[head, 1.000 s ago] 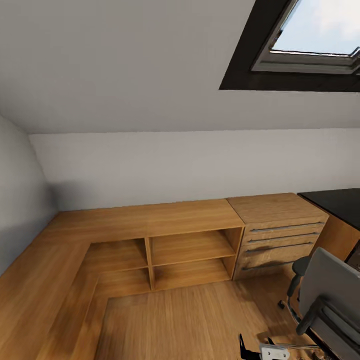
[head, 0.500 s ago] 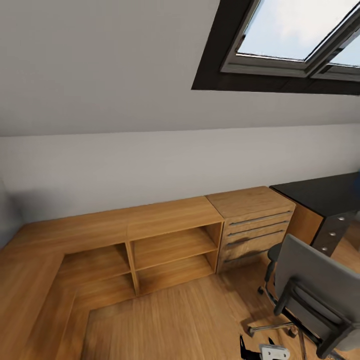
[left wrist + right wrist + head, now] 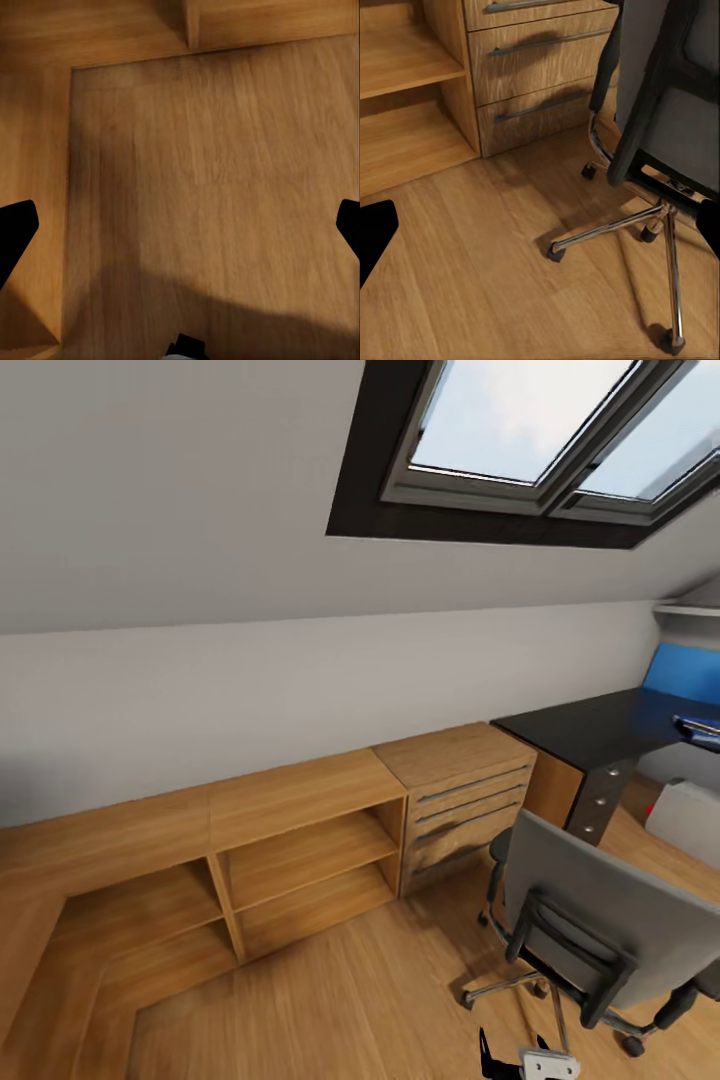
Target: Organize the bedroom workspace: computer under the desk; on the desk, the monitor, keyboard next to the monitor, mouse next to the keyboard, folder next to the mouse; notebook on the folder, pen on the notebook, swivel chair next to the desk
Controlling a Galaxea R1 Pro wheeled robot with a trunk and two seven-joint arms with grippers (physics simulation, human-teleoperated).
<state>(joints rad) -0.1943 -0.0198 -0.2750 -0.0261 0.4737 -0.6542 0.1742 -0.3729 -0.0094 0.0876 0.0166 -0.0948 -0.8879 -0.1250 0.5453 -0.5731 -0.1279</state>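
Black and L-shaped, the blue-backed bench (image 3: 600, 722) is swinging into the head view as the camera is turning right, bringing the grey upholstered swivel chair (image 3: 590, 915) nearer centre, while both sets of jaws are hanging wide apart and empty.

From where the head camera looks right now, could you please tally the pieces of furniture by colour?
Light wood: 2, the open shelf unit and the drawer chest
Black: 1, the desk
Grey: 1, the swivel chair
Total: 4
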